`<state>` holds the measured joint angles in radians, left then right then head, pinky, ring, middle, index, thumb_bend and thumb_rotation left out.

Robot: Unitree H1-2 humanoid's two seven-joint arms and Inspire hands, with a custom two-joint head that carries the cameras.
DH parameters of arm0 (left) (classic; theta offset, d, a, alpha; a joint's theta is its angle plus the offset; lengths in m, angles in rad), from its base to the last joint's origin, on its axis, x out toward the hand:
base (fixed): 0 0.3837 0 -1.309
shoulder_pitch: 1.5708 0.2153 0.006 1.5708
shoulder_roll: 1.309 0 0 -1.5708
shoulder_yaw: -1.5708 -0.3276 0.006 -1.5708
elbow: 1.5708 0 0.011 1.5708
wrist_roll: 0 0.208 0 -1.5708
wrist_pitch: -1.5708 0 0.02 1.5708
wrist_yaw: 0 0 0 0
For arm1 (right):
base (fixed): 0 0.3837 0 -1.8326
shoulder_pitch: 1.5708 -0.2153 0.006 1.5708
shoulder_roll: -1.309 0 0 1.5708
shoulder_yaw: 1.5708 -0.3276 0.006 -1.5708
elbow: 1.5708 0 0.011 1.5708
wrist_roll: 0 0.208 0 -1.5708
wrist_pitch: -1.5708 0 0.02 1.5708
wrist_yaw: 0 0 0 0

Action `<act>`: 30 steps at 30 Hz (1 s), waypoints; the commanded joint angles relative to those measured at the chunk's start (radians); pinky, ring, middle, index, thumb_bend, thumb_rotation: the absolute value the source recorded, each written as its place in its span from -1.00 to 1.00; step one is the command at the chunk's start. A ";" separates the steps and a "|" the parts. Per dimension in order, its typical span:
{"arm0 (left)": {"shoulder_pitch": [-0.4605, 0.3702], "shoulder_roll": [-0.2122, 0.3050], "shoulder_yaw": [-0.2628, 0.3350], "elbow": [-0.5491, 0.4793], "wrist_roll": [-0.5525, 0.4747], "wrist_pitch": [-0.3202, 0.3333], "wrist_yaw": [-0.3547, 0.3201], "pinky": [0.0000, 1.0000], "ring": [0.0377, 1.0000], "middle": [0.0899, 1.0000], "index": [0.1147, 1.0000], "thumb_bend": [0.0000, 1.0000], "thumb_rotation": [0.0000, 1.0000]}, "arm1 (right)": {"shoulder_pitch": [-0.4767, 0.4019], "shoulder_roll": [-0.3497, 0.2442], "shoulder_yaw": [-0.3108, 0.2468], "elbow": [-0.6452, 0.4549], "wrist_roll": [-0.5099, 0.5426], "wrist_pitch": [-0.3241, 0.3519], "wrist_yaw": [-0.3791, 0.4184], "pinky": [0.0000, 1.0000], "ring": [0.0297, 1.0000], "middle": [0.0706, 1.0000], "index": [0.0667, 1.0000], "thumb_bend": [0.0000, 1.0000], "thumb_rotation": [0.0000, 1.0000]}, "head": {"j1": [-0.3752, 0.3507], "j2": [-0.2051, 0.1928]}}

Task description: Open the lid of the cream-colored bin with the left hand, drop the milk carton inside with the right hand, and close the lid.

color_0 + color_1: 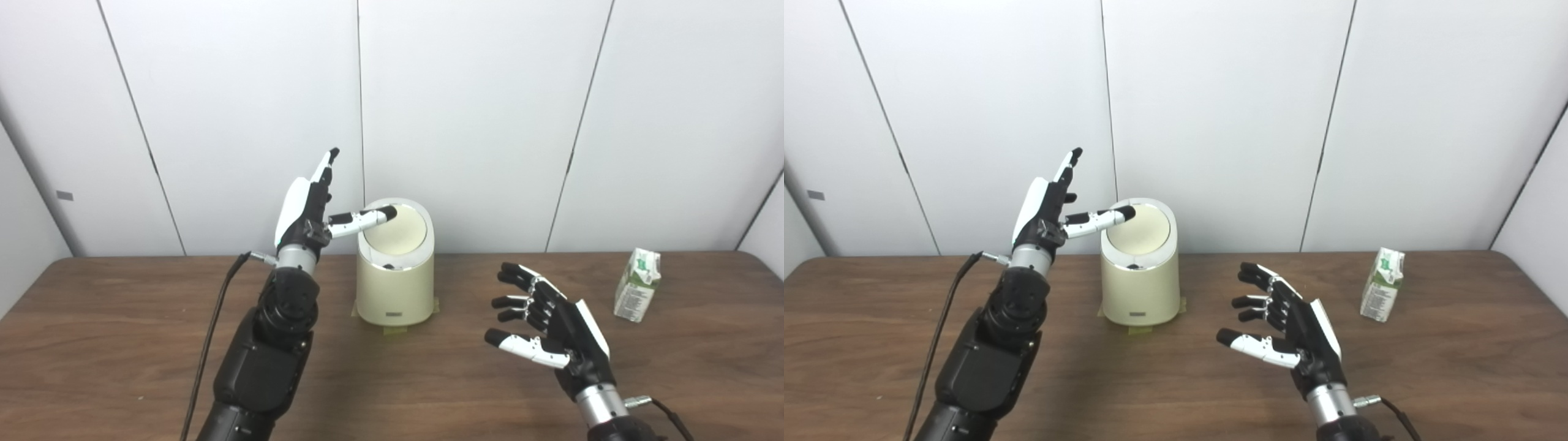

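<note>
Left hand open, right half curled: left hand [304, 211] thumb at, maybe touching, bin lid [398, 229]; next press open; carton [638, 285] ungrabbed.

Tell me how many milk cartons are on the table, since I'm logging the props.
1. The milk carton stands at the table's far right, apart from the cream-colored bin. None seems hidden, though the bin's inside isn't visible.

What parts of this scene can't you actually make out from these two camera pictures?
- Inside of the bin: hidden in both views by its closed lid.
- Print on the milk carton: too small and blurred to read.
- Whether the left hand thumb touches the lid: cannot tell in either view.
- Right hand forearm: cut off by the bottom edge.
</note>
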<state>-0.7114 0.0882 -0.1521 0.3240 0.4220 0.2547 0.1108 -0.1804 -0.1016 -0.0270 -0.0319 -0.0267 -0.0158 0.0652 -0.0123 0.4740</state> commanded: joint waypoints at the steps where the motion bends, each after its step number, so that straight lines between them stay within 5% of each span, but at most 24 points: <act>1: -0.068 0.012 -0.014 -0.009 0.042 -0.033 0.032 0.73 1.00 1.00 1.00 0.98 -0.36 | -0.044 0.001 -0.004 -0.037 0.005 -0.035 -0.011 0.16 0.28 0.59 0.58 0.42 -0.49 | -0.002 -0.001; 14: -0.055 0.007 -0.038 0.048 0.072 -0.046 0.069 0.73 1.00 1.00 1.00 0.82 -0.50 | -0.044 0.006 0.002 -0.052 -0.015 -0.033 -0.018 0.12 0.26 0.63 0.58 0.44 -0.47 | -0.011 0.006; 20: -0.066 0.001 -0.077 0.081 0.140 -0.039 0.118 0.81 1.00 1.00 1.00 0.93 -0.45 | -0.044 0.004 0.005 -0.049 -0.014 -0.040 -0.015 0.10 0.24 0.60 0.57 0.43 -0.45 | -0.011 0.007; 30: -0.110 0.019 -0.173 0.101 0.292 0.055 0.124 0.95 1.00 1.00 1.00 1.00 -0.46 | -0.045 0.013 0.009 -0.059 -0.014 -0.034 -0.018 0.08 0.22 0.59 0.55 0.43 -0.47 | -0.018 0.012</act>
<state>-0.7550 0.0953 -0.3106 0.4532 0.6731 0.3016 0.2308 -0.1826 -0.0894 -0.0184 -0.0536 -0.0458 -0.0156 0.0522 -0.0276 0.4832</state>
